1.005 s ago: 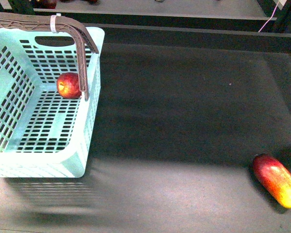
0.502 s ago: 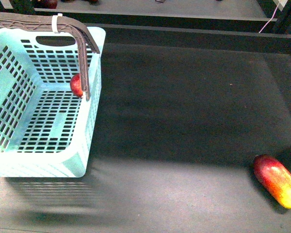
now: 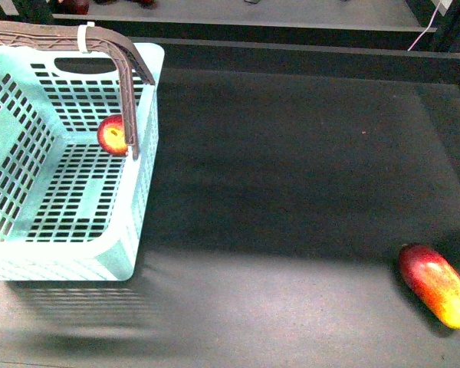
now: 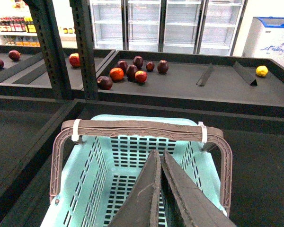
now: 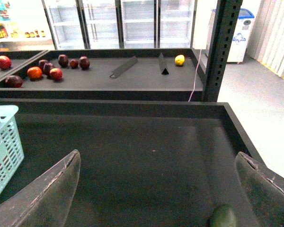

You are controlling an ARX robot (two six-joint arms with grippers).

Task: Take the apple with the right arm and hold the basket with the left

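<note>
The basket point(image 3: 65, 172) sits at about 9 o'clock on the dark tabletop point(image 3: 291, 176) in the front view, its long axis running from 6 toward 12. The apple point(image 3: 113, 135) rests on the basket floor toward the far end, against the 3 o'clock wall, yellow patch facing the camera, partly behind the brown handle point(image 3: 126, 84). An elongated red-yellow fruit point(image 3: 436, 285) lies at 4 o'clock, well apart. Left gripper point(image 4: 160, 163) jaws are pressed together above the basket, holding nothing; right gripper point(image 5: 156, 189) jaws stand spread wide.
</note>
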